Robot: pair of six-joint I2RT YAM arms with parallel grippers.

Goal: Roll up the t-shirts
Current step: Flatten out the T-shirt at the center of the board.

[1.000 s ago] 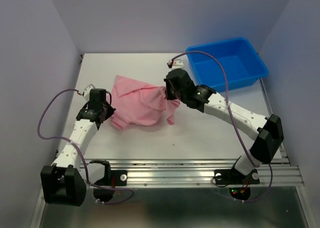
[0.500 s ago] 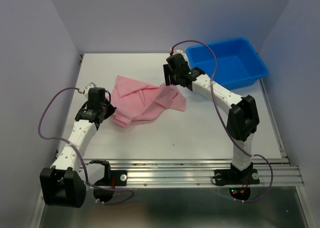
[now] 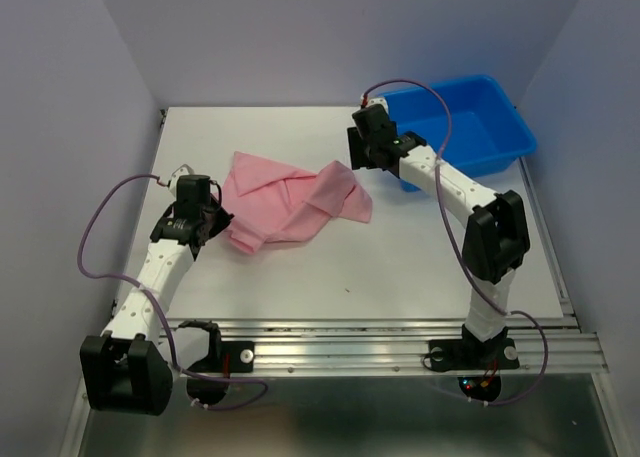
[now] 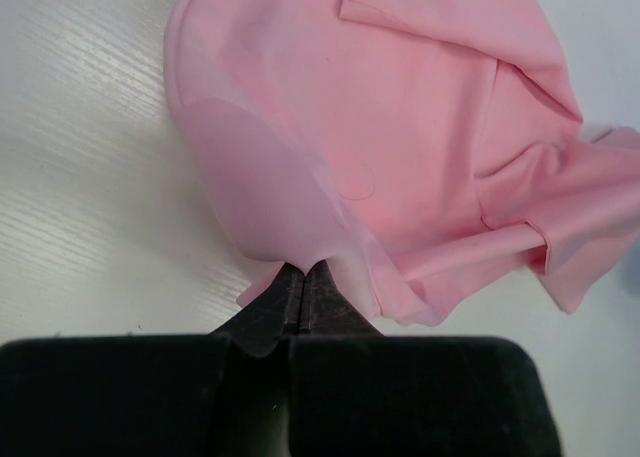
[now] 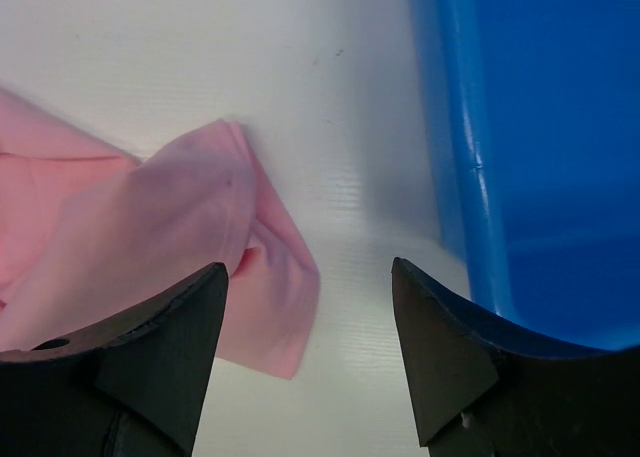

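1. We saw the pink t-shirt (image 3: 290, 199) lying crumpled on the white tabletop (image 3: 400, 267), left of centre and between our two arms
2. Our left hand (image 4: 303, 277) was clamped tight on the shirt's left edge. In its wrist view the dark jaws met with a thin pinch of cloth between them
3. From that pinch the fabric rose in a smooth, rounded fold and spread away from the hand across the tabletop
4. Our right hand (image 5: 310, 265) stood wide and held nothing, its jaws well apart above the tabletop
5. In the right wrist view, the shirt's right corner lay below and beside the left jaw, and a strip of bare tabletop showed in the gap between the jaws
6. That corner was doubled over on itself and lay flat, near the blue bin (image 3: 470, 127) but not touching it
7. The bin sat at the far right of the tabletop, and our right arm reached across in front of its near left corner
8. The shirt itself was loosely bunched, with several overlapping flaps and creases, and we saw no roll formed in it yet
9. The right hand's tips were well clear of the tabletop
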